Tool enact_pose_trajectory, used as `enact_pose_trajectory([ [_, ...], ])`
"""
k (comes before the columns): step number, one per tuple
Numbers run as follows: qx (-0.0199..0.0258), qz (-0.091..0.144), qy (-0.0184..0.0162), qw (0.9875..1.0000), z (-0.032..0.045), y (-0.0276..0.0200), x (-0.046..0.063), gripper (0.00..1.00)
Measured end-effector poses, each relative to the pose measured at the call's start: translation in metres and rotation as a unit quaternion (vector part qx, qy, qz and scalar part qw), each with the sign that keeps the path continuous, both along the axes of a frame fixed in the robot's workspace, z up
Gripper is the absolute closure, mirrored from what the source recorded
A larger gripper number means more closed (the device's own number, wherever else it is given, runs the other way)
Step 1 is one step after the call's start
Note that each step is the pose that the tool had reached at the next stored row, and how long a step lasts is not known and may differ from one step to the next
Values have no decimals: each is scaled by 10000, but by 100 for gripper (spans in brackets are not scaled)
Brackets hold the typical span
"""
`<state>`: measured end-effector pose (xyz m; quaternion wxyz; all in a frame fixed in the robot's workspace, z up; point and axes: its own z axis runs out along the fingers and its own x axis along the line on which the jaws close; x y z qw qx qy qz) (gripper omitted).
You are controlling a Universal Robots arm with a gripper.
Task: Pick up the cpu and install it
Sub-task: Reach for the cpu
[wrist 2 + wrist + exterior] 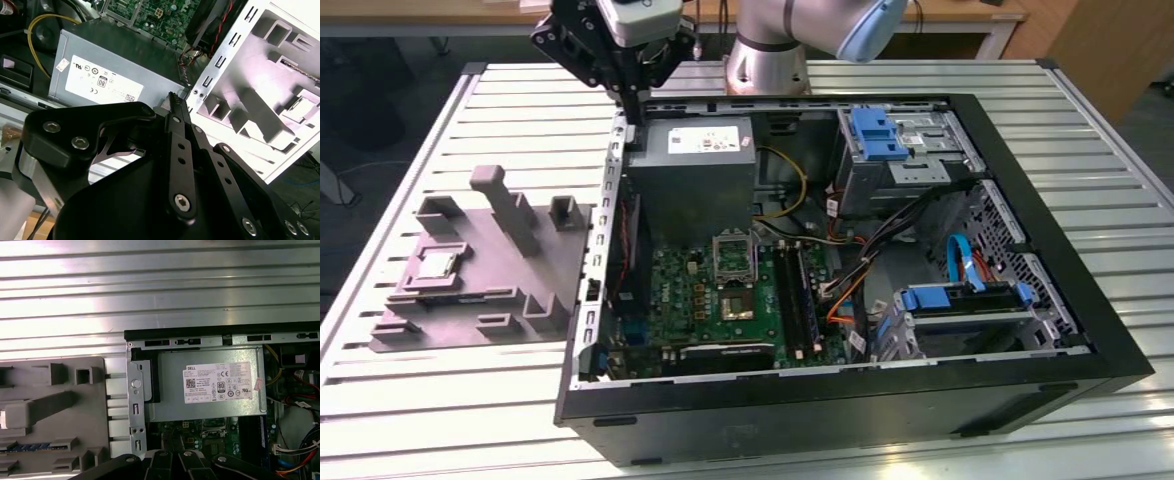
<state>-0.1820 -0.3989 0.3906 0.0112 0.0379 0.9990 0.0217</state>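
On the ribbed metal tabletop point(1107, 170), the cpu point(438, 264) lies on the grey fixture point(520, 290) at the exterior view's left; the hand point(631, 112), fingers together and empty, hangs by the white-labelled power supply point(694, 175) in the computer point(1067, 300).

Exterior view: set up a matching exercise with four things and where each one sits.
Things:
1. cpu
2. gripper
3. power supply
4. socket

Places:
A. on the green board
B. on the grey fixture, outside the case
C. in the air by the case's far corner, at the exterior view's left
D. inside the case, against its far wall

Pairs: 1-B; 2-C; 3-D; 4-A
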Motion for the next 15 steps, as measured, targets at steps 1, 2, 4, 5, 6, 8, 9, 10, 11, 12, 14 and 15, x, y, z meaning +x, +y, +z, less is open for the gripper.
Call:
enact_pose_trajectory([
  [1, 0, 0, 0, 10000, 0, 0, -6, 89],
  [2, 0, 0, 0, 10000, 0, 0, -11, 89],
  [4, 0, 0, 0, 10000, 0, 0, -23, 89],
  [5, 0, 0, 0, 10000, 0, 0, -28, 89],
  [6, 0, 0, 0, 10000, 0, 0, -33, 89],
  [8, 0, 0, 0, 10000, 0, 0, -41, 89],
  [9, -1, 0, 0, 10000, 0, 0, -43, 89],
  [10, 0, 0, 0, 10000, 0, 0, -47, 89],
  [11, 0, 0, 0, 10000, 0, 0, -49, 89],
  [12, 0, 0, 0, 10000, 0, 0, -51, 89],
  [14, 0, 0, 0, 10000, 0, 0, -55, 89],
  [15, 0, 0, 0, 10000, 0, 0, -58, 89],
])
